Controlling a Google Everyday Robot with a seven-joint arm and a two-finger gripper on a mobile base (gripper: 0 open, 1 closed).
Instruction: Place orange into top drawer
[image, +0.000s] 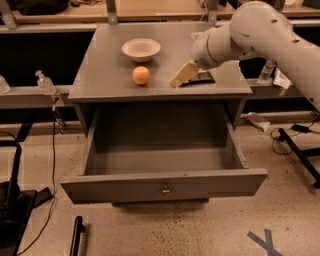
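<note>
The orange (141, 75) is small and round and sits on the grey cabinet top (107, 70), just in front of a cream bowl (141, 49). The top drawer (162, 186) is pulled wide open below, with a small metal knob at the centre of its front panel; its inside holds nothing. My gripper (177, 80), cream-coloured, hangs over the cabinet top to the right of the orange, a short gap away, pointing down and left. It holds nothing that I can see.
A dark flat object (200, 77) lies on the cabinet top under my wrist. My white arm (260, 35) reaches in from the upper right. A spray bottle (45, 82) stands on the left rail. Cables and a stand (12, 185) are on the floor at left.
</note>
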